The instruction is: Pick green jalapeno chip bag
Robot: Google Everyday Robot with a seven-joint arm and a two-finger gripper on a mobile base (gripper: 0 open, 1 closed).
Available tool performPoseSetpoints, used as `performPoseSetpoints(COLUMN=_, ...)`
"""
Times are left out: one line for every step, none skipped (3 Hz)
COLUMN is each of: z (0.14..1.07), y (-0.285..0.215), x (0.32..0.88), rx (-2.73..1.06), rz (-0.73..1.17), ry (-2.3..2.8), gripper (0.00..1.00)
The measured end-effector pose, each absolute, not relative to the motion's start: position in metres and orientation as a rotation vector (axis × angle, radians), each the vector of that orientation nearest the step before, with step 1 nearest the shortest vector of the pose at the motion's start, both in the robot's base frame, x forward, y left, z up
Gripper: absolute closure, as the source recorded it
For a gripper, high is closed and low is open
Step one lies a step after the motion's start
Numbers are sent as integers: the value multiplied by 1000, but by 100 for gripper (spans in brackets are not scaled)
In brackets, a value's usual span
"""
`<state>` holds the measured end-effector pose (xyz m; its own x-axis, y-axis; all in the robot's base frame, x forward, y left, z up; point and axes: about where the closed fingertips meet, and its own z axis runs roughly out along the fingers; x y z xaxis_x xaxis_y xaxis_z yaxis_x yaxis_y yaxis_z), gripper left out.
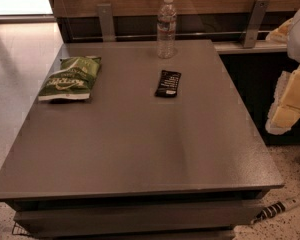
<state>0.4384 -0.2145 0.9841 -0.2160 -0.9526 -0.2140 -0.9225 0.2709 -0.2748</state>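
The green jalapeno chip bag (70,78) lies flat on the grey table (140,144) near its back left edge, white lettering facing up and a pale edge toward the front. My gripper (289,101) hangs at the far right of the view, beyond the table's right edge and well away from the bag. It holds nothing that I can see.
A small flat black wrapper (168,83) lies near the table's back middle. A clear water bottle (166,28) stands upright at the back edge. A wooden wall with metal brackets (105,21) runs behind. A cable (277,209) lies on the floor at the front right.
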Motion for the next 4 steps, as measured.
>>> performPoseSetpoints(z=984, y=-215, x=438, rx=-1709, rz=-125, ry=2210, gripper=0)
performPoseSetpoints(z=987, y=-201, x=455, rx=-1697, rz=-75, ry=2136, gripper=0)
performPoseSetpoints(z=991, y=-154, x=502, rx=-1601, rz=119, ry=1929, gripper=0)
performPoseSetpoints(z=1001, y=-110, x=536, rx=-1519, rz=258, ry=1778, gripper=0)
